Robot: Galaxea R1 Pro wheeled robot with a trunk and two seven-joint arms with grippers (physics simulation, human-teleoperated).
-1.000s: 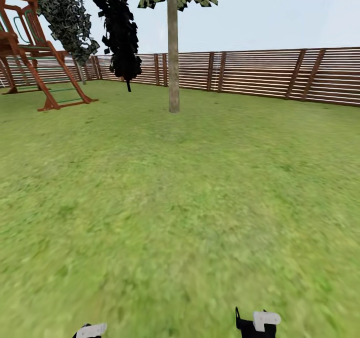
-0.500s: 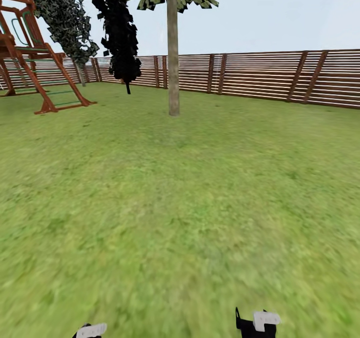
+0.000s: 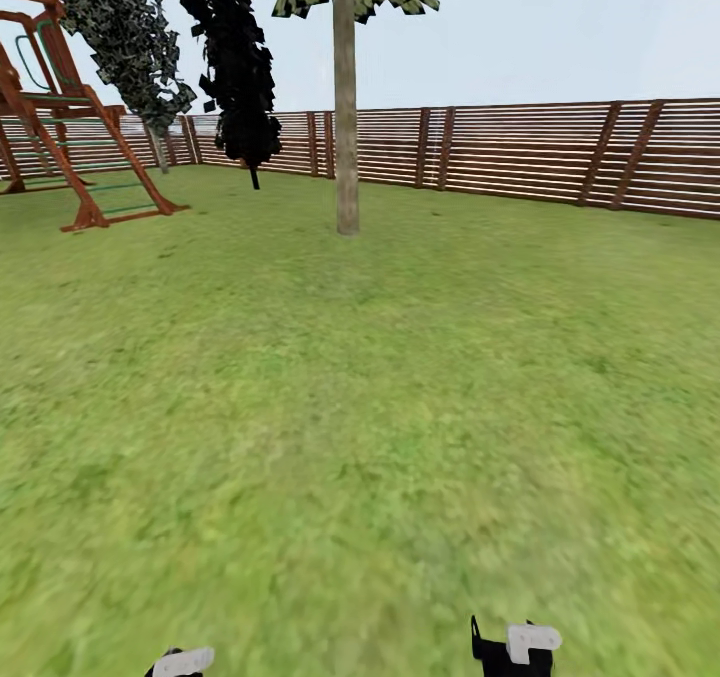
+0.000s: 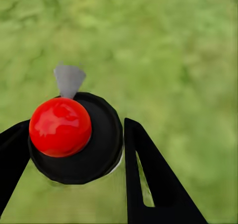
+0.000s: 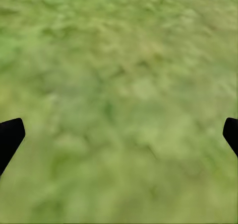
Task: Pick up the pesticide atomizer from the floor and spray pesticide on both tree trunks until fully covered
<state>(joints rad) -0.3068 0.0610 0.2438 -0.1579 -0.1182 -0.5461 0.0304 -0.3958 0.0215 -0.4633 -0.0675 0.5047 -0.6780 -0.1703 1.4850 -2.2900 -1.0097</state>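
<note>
Grass lawn (image 3: 360, 437) fills most of the head view, with a red-brown slatted fence (image 3: 520, 152) along its far edge and a wooden play frame (image 3: 70, 147) at the far left corner. One tree trunk (image 3: 346, 107) stands straight ahead, well apart from the robot; darker trees (image 3: 235, 67) sit nearer the fence line.

Pesticide atomizer (image 4: 74, 134) is in the left gripper (image 4: 74, 149), seen from above in the left wrist view: red top, dark round body, pale grey trigger head poking out on the far side. One black finger (image 4: 148, 179) presses against the body on one side, the other sits against it opposite. Jaws are clamped on the bottle around its body, below the red cap. Grass is well beneath it, so it's carried clear of the ground.

Handling guess: small rigid bottle, light, smooth round wall, so it may twist or slip in the pads if bumped. The grip on the widest part of the body looks like the right place; the trigger head stays free.

Right gripper (image 5: 119, 134): only the two black fingertips (image 5: 10, 137) show at opposite edges of the right wrist view, spread wide with nothing but grass between them.

Judgement: pickup is done, and the robot is in transit toward the near trunk. No spraying yet.
</note>
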